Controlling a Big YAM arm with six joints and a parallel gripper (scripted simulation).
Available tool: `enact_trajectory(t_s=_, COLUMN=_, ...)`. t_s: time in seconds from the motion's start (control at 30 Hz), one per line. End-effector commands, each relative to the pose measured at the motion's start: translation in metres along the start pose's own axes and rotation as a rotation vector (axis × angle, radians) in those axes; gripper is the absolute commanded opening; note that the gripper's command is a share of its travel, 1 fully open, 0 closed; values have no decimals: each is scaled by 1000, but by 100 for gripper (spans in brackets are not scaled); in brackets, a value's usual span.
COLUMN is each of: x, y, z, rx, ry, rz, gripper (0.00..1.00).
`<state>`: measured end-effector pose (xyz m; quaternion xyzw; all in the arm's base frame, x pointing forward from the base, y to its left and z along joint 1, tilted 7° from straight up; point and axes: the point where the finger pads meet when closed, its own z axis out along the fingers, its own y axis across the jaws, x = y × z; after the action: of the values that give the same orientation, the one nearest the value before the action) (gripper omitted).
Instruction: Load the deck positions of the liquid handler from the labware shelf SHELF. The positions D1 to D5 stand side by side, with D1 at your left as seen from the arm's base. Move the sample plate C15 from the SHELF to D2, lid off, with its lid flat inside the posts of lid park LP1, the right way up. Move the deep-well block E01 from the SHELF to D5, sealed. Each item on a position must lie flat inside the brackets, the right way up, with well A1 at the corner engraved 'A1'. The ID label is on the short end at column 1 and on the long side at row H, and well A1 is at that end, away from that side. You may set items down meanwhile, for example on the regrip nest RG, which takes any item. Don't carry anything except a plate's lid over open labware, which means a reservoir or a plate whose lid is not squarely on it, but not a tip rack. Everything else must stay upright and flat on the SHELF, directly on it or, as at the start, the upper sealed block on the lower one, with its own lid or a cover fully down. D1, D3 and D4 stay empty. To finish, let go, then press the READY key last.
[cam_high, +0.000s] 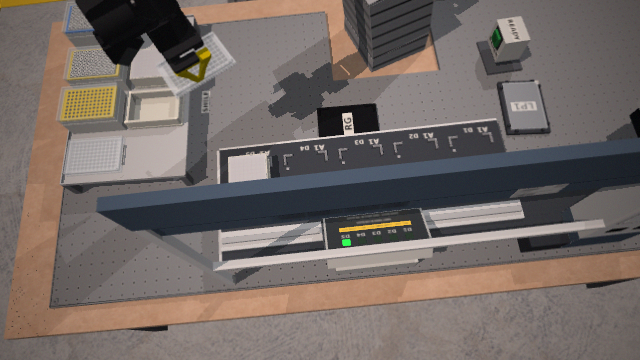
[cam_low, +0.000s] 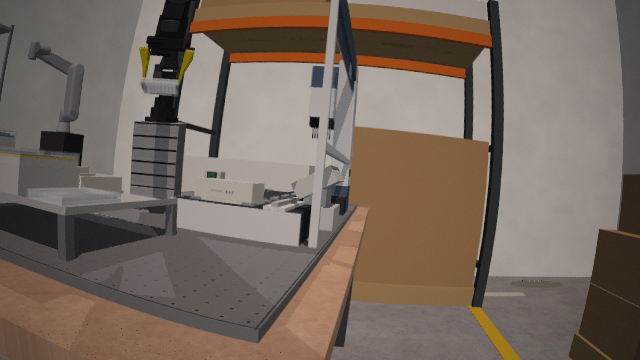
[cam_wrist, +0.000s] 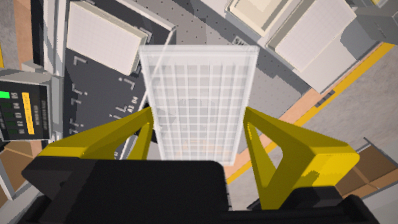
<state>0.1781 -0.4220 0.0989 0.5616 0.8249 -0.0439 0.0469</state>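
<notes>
My gripper (cam_high: 192, 67) is shut on a clear sample plate (cam_high: 197, 66) across its width. It holds the plate high in the air, roughly level, over the right edge of the SHELF. In the wrist view the gridded plate (cam_wrist: 200, 105) sits between the yellow fingers. The side view shows the plate (cam_low: 160, 87) far above the table. I cannot tell whether its lid is on. A white sealed block (cam_high: 247, 167) lies on D5 at the left end of the deck. D2 (cam_high: 420, 142) is empty. Lid park LP1 (cam_high: 523, 106) holds a clear lid.
The shelf holds another clear plate (cam_high: 94, 154), a yellow tip rack (cam_high: 89, 102), an open reservoir (cam_high: 152, 107) and more racks behind. The black regrip nest RG (cam_high: 348, 120) is empty. A dark tower (cam_high: 392, 30) stands at the back. A blue gantry bar (cam_high: 350, 185) spans the deck front. The READY key (cam_high: 510, 37) is at the far right.
</notes>
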Motion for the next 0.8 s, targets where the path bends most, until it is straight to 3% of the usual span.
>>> enact_trajectory(t_s=0.0, x=-13, y=-2, z=-6, rx=2, ry=-18, rz=-77, gripper=0)
enact_trajectory(t_s=0.3, x=-13, y=-2, z=-6, rx=3, ry=-18, rz=-257, gripper=0)
enact_trajectory(t_s=0.77, x=-13, y=-2, z=-6, rx=3, ry=-17, rz=-263, gripper=0)
